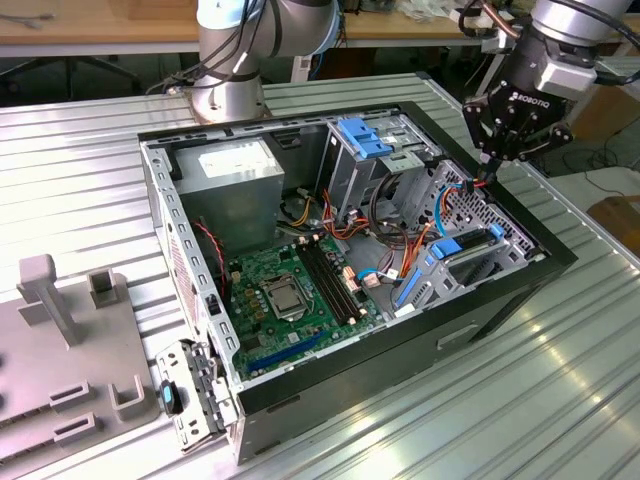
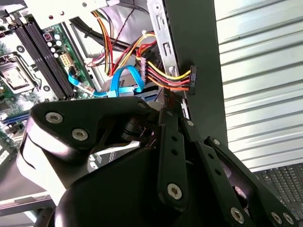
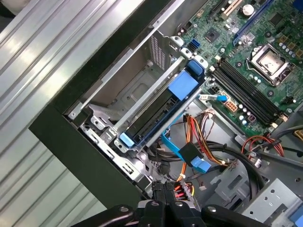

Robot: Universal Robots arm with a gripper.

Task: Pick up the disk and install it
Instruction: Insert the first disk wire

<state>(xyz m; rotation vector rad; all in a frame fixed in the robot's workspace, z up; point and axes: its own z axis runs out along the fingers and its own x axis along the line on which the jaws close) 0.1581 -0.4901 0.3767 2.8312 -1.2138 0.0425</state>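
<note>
Inside the bay (image 3: pixel 135 90), the disk (image 3: pixel 154 113) shows mostly its dark edge.

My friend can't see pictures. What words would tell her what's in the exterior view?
A robot arm's black gripper reaches down at the edge of an open black computer case, at the exterior view's right. Inside lie a green circuit board and a grey metal power-supply box; the case sits on a ribbed silver metal table.

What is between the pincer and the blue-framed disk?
In the first wrist view, a blue flat cable and a bundle of coloured wires lie between the pincer and the disk.
</note>
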